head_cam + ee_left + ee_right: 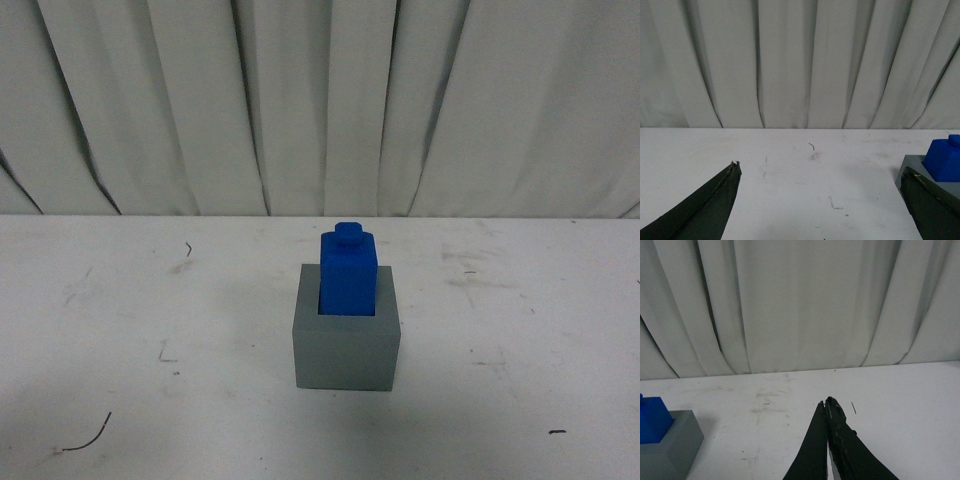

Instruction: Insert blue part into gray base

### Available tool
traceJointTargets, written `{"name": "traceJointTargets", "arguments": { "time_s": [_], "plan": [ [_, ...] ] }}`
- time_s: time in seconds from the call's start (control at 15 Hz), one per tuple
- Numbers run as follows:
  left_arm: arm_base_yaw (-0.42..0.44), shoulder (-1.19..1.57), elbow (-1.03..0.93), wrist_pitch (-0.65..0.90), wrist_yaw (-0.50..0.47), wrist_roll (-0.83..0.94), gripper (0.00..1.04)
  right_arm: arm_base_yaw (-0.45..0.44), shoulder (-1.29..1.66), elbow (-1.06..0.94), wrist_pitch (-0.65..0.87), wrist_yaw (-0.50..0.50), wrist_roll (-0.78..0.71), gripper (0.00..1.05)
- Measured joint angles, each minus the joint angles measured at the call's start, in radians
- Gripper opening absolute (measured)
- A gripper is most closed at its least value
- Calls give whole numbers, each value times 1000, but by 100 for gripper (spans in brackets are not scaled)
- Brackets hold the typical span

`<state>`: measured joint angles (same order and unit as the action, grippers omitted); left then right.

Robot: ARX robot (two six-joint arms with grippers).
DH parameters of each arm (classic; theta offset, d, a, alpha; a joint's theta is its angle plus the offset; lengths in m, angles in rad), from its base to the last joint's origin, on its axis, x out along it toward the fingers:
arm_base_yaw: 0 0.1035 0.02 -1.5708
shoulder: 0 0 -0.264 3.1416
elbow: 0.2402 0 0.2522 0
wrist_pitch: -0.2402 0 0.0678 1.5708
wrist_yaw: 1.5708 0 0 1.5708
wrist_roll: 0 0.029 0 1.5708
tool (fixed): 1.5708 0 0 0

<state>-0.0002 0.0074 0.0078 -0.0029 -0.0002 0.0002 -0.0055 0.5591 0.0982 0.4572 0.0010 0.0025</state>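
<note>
White pleated curtain behind scuffed white counter [120, 300]. Bright-blue knobbed block [348, 272] stands upright in matte gray cube base's [346, 350] recess, frame centre. Left hand [820, 210] spread, empty; right hand [828, 407] pressed together. Risk: partial seating, a knock tips it.

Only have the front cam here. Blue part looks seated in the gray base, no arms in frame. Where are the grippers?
Observer: The left gripper is open, fingers spread wide, holding nothing, above the white table.
Operator: Near the parts?
Observer: Close. In the left wrist view the gray base and the blue part sit just beyond one finger, with no visible contact.
Operator: Right one?
Observer: The right gripper is shut and empty, fingertips pressed together.
Operator: Clear of the base?
Observer: Yes. The right wrist view shows bare table between it and the gray base.
</note>
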Motion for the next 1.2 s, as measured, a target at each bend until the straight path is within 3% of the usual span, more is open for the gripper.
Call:
{"name": "traceJointTargets", "arguments": {
  "time_s": [1.07, 1.2],
  "plan": [
    [0, 0, 0, 0, 0, 0, 98, 0, -376, -86, -274, 0, 0, 2],
    [0, 0, 0, 0, -1, 0, 98, 0, -548, -85, -459, -1, 0, 2]
  ]
}}
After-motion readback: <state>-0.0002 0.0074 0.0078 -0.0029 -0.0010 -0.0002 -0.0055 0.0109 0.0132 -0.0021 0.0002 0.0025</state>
